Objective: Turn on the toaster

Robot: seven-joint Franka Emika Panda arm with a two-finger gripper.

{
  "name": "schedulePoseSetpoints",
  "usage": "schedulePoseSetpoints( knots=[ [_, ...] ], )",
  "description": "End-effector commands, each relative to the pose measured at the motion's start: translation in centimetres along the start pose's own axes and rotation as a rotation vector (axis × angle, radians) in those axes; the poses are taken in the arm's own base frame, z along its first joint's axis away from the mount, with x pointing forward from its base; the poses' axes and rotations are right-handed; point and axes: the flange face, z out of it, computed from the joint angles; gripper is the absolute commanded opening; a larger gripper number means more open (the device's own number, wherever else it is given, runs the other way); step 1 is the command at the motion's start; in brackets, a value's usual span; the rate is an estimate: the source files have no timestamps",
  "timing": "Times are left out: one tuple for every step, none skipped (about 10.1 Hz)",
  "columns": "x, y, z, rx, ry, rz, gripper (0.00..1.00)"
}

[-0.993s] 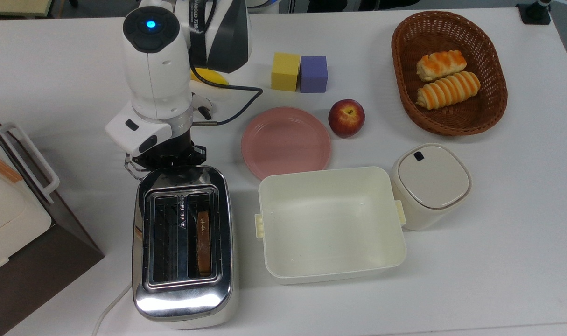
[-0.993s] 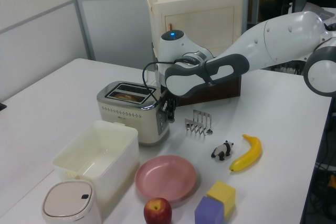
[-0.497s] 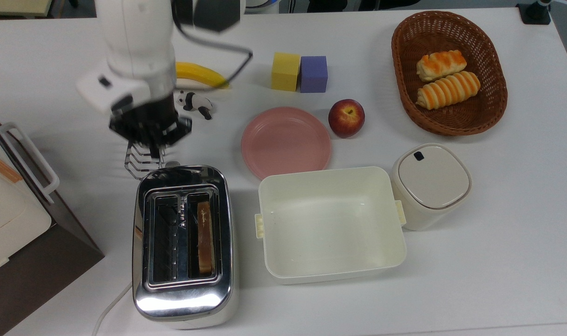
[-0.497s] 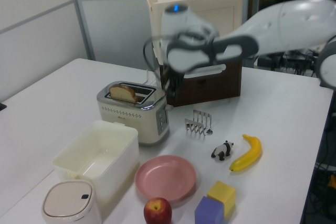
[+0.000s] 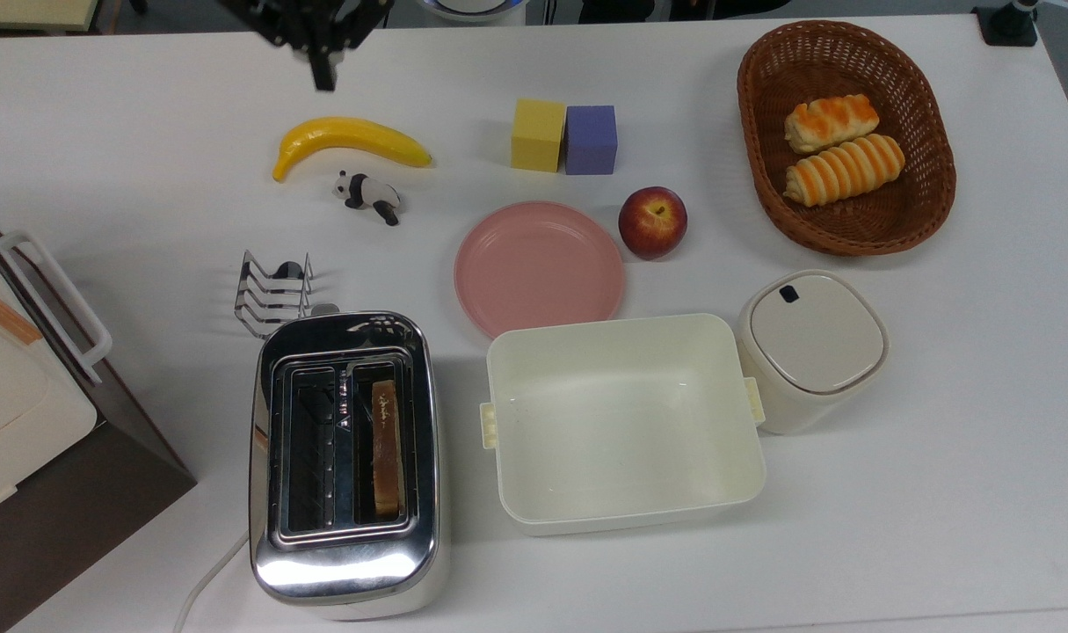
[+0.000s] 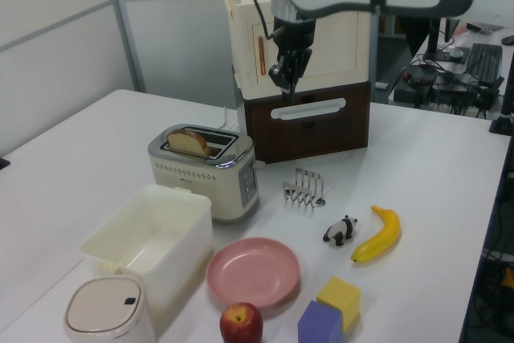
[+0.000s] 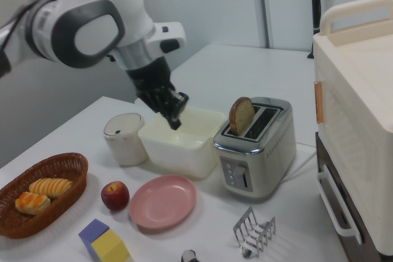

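The chrome two-slot toaster (image 5: 345, 563) stands at the table's front in the top view, with a white cord at its near end. A slice of bread (image 6: 189, 143) sticks up out of one slot, brown and raised well above the top (image 7: 241, 116). My gripper (image 5: 324, 77) hangs high above the table, far from the toaster (image 6: 205, 173) and holding nothing. Its fingers are shut together and point down (image 6: 287, 83). In the right view the gripper (image 7: 175, 121) hovers to the left of the toaster (image 7: 255, 164).
A wire toast rack (image 5: 272, 294) stands just beyond the toaster and a cream tub (image 5: 497, 431) beside it. Also on the table are a pink plate (image 5: 538, 268), apple (image 5: 652, 221), banana (image 5: 349, 141), toy panda (image 5: 366, 193), two blocks (image 5: 564, 136), canister (image 5: 810, 347) and bread basket (image 5: 938, 211).
The gripper left the toaster's lever end and rose up and away toward the table's far side. The bread slice, sunk in the slot a second ago, now stands raised.
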Motion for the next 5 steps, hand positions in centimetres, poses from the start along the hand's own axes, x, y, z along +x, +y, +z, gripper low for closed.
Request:
schedulePoseSetpoints(
  knots=[
    [-1.8,-3.0,-0.2,0.063,-0.067,-0.026,0.99],
    [-1.8,-4.8,-0.3,0.054,-0.065,-0.051,1.0],
    [-2.1,-4.9,-1.2,0.051,-0.052,-0.043,1.0],
    [-2.5,-4.2,-1.8,0.059,-0.046,-0.035,1.0],
    [-2.4,-3.9,-1.7,0.059,-0.045,-0.03,1.0]
  ],
)
